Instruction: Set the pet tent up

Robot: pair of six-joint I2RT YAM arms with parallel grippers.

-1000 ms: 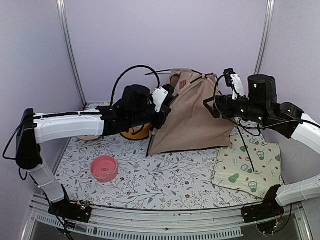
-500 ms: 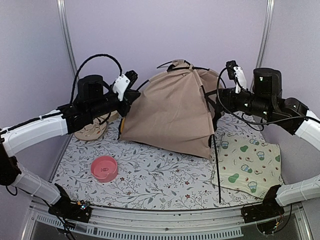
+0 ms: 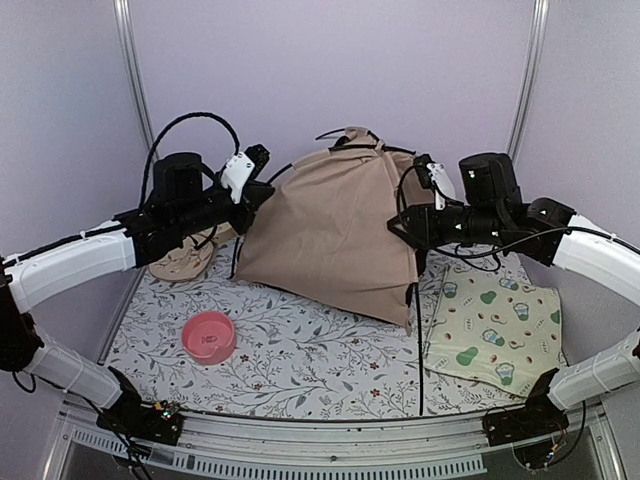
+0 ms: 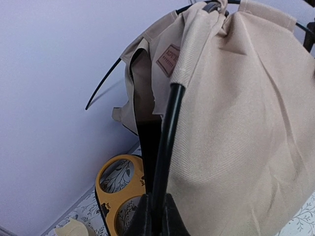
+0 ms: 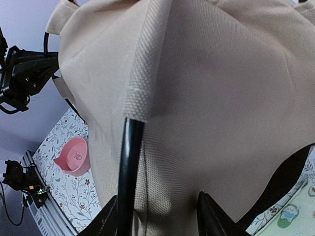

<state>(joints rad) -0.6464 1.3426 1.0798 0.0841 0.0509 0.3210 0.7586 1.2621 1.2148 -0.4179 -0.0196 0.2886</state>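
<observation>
The tan pet tent point(image 3: 330, 235) stands spread in the middle of the table, its black poles crossing at the top. At the tent's left edge my left gripper point(image 3: 262, 186) is shut on a black pole point(image 4: 167, 132), which runs up from between its fingers point(image 4: 157, 199) into a fabric sleeve. The brown label patch point(image 4: 169, 59) shows near the top. My right gripper point(image 3: 405, 226) is at the tent's right edge. Its jaws point(image 5: 156, 201) stand apart around tent fabric. Another black pole point(image 5: 129, 167) lies against the inside of its left finger point(image 5: 109, 219).
A pink bowl point(image 3: 209, 336) sits front left on the floral table cover point(image 3: 300, 360). A cream mat with green prints point(image 3: 495, 330) lies to the right. The yellow double-bowl feeder point(image 4: 120, 189) stands behind the tent's left side. A tan item point(image 3: 180, 262) lies far left.
My left arm has swung left with the pole, and the tent has opened out wider. My right gripper has moved in onto the tent's right edge, and its jaws have narrowed.
</observation>
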